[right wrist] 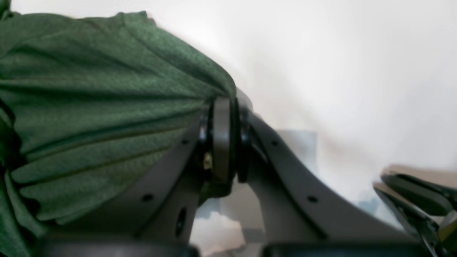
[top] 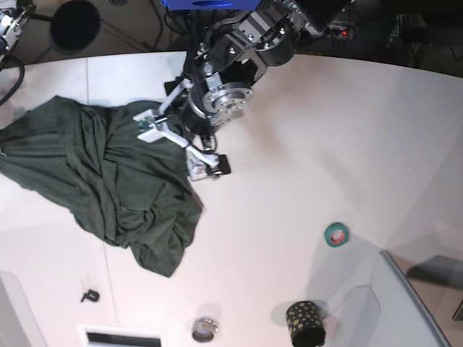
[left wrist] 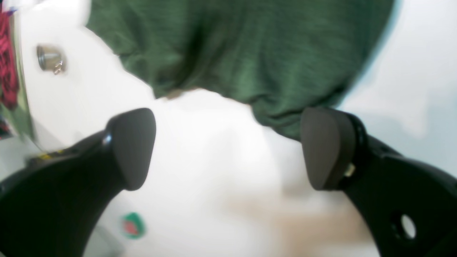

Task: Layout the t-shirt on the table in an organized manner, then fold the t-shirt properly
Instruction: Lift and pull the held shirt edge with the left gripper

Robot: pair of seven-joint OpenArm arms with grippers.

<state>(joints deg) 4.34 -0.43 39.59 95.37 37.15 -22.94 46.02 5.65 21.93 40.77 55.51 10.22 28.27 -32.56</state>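
Bench (top: 304,137): a big white top. It carries everything here. Most of it is bare to the right of the t-shirt, so there is room to spread the cloth flat.

T-shirt (top: 108,181): dark green and soft. It lies in a crumpled heap with many folds. It is not laid out yet, so I think the spreading step is only starting. One far edge is bunched and pulled tight, because something pinches it there.

Left gripper (top: 181,148): it hangs over the right edge of the t-shirt. Its two dark pads (left wrist: 134,148) are far apart with white bench and a bit of the green cloth between them. Most of the green cloth lies just past the pads, touching the tip of one. It holds nothing. I think it is free to pick a better spot on the edge.

Right gripper (right wrist: 223,139): its pads are pressed together on a bunch of the t-shirt, and the folds fan out from it. The pinch keeps that side from slipping.

Tape roll (top: 336,233): small and green, well apart from the t-shirt.

Dotted cup (top: 304,322): black with yellow dots, far from the t-shirt.

Metal cap (top: 204,330): little and shiny, below the t-shirt.
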